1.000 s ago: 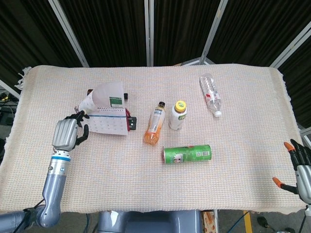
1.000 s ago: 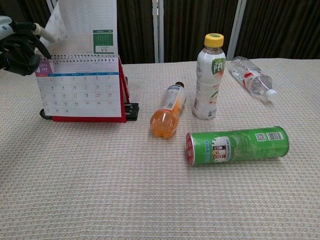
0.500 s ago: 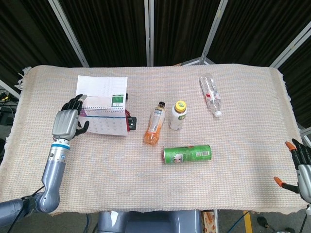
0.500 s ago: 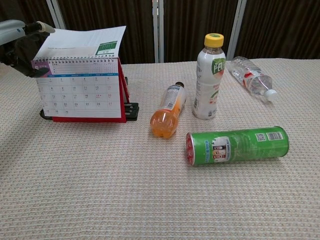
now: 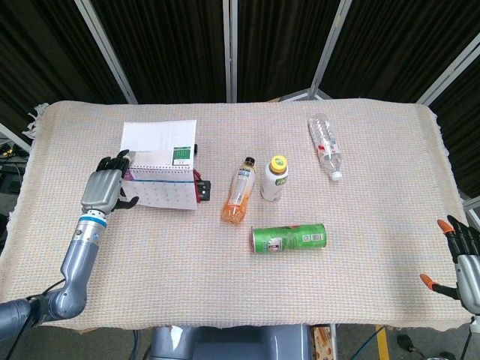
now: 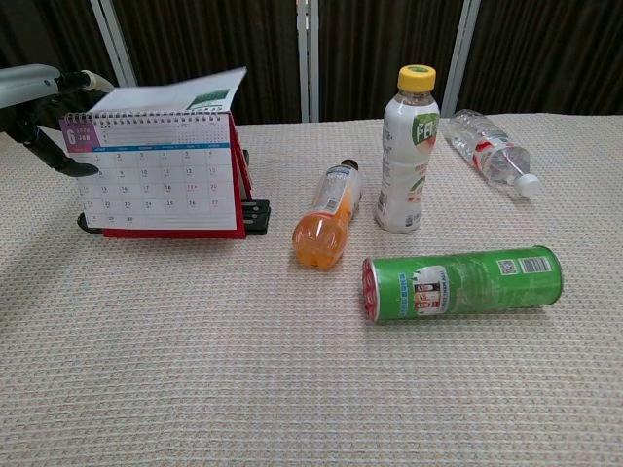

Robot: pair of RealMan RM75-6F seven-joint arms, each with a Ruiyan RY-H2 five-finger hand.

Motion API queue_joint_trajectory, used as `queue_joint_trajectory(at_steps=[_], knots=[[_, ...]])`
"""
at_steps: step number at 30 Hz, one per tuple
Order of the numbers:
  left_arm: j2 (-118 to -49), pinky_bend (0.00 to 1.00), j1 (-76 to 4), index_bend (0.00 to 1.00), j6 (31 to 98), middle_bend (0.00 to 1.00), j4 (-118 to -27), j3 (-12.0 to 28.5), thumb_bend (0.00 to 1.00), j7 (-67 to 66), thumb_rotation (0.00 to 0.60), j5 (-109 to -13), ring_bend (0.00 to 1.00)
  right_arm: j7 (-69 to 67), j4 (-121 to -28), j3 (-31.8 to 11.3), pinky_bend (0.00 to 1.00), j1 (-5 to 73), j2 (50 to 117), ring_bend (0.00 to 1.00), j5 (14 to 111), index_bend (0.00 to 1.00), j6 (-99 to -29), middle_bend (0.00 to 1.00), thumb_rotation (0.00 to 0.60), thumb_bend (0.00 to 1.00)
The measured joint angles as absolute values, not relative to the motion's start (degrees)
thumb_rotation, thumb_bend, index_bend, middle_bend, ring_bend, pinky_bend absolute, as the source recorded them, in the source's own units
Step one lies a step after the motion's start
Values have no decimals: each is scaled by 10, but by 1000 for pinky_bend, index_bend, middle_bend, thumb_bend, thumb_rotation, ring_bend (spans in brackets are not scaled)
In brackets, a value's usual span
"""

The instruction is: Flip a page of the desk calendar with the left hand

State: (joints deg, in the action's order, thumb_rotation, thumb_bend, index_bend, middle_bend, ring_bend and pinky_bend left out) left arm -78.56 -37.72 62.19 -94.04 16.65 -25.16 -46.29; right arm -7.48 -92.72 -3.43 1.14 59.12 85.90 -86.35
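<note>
Standing near the left edge of the worktop, the calendar faces the near edge, its turned page lying back over the spiral toward the far edge. Beside its left end sits the left robot hand, fingers spread and holding nothing; from the chest camera its fingertips sit right at the page's left corner, though whether they touch it I cannot tell. The right robot hand hangs off the right near corner, fingers apart and empty.

Right of the calendar, toward the middle, an orange bottle lies on its side with its cap pointing to the far edge. Just beside it a white bottle with a yellow cap stands upright. A green can lies on its side nearer the near edge. A clear bottle lies toward the far right corner, well apart from the rest
</note>
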Motion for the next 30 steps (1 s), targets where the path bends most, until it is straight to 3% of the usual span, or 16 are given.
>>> queue_joint_trajectory(at_steps=[9, 14, 22, 30], knots=[[-790, 87, -391, 0, 604, 0, -925, 161, 274, -248, 600, -448, 169, -77, -927, -36, 0, 11, 591, 0, 860, 4, -867, 0, 600, 0], [-795, 7, -387, 0, 624, 0, -921, 164, 274, -227, 600, -467, 84, -79, -926, -36, 0, 10, 591, 0, 862, 3, -870, 0, 600, 0], [-784, 0, -364, 0, 684, 0, -942, 163, 274, -184, 600, -554, 0, -75, -926, -34, 0, 9, 592, 0, 865, 3, -872, 0, 600, 0], [-756, 0, -285, 0, 785, 0, -999, 91, 275, -183, 600, -657, 0, -65, -926, -33, 0, 9, 594, 0, 867, 3, -875, 0, 600, 0]])
